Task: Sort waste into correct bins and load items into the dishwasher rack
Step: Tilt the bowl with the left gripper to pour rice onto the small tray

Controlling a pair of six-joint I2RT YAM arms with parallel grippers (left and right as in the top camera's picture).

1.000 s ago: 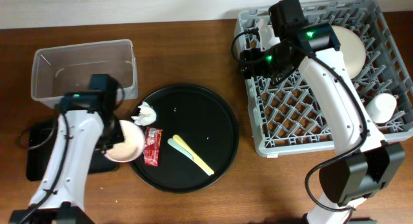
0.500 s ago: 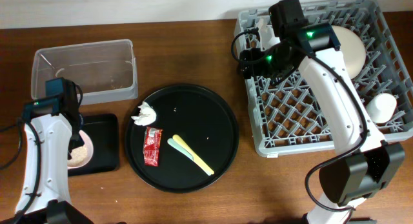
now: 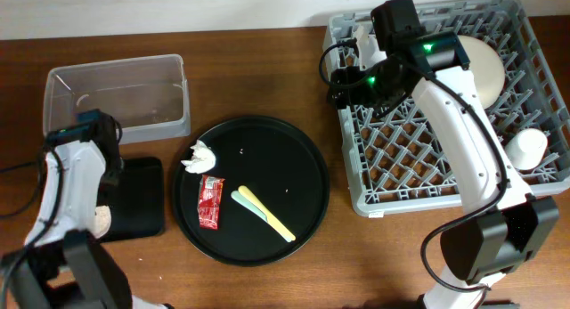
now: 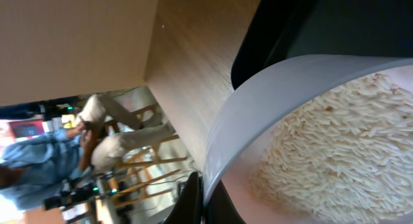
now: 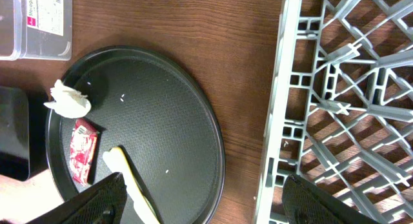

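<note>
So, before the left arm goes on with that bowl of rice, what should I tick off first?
1. Left gripper grips the small bowl at its rim: ok.
2. Bowl emptied: not ok, the rice is inside it.
3. Bowl mouth above the black rectangular tray: cannot tell, the arm hides most of the bowl from overhead.
4. Right gripper open, empty and far from the left arm: ok.
5. Tissue and red sachet binned: not ok, both lie on the round tray.
6. Free floor in the dishwasher rack: ok.
</note>
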